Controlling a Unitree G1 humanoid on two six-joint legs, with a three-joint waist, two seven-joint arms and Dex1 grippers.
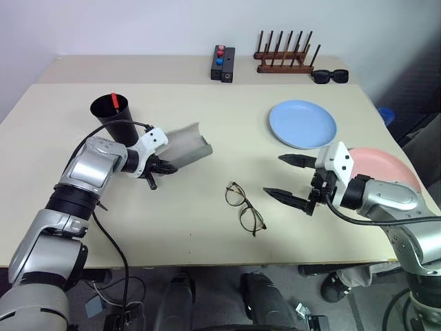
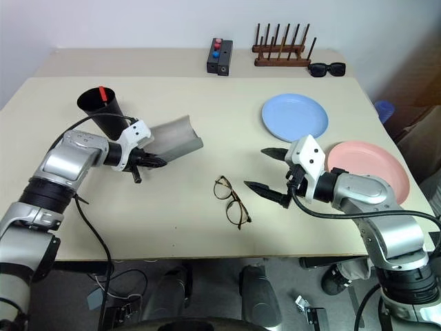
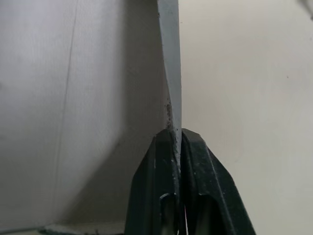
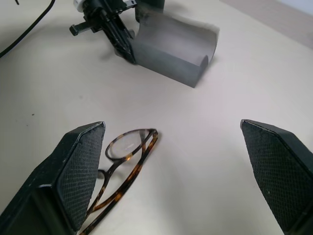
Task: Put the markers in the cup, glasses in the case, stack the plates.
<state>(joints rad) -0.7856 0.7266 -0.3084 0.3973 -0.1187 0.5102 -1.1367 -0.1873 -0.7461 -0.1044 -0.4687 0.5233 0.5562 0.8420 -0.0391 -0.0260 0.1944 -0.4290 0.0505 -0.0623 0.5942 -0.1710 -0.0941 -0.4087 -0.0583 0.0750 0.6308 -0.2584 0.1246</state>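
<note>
The glasses (image 1: 244, 207) lie flat on the counter (image 1: 207, 234) toward its near edge, about midway between the left and right edges, lenses side by side and the temples looking folded or close to it. I judge them light, thin-framed and fragile: the lenses would smear or scratch under a hard pinch, and the frame could twist, so the safest hold is probably across the bridge or on a rim close to the hinge, with gentle pressure. Lying so low on the counter, they may slide away instead of lifting. The case (image 1: 185, 146) rests open on the counter's left half, just beside the black cup (image 1: 114, 116), which already has a red-capped marker (image 1: 115, 101) standing in it. Its shell looks rigid and smooth, so I expect it to be light and a bit slippery, best held by its thin wall. My left end effector (image 3: 177, 142) is doing just that, fingers pinched tight on the case's edge. My right end effector (image 1: 294, 181) hangs above the counter to the right of the glasses, fingers spread wide and carrying nothing, with the blue plate (image 1: 302, 123) and pink plate (image 1: 396, 169) toward the right edge.
</note>
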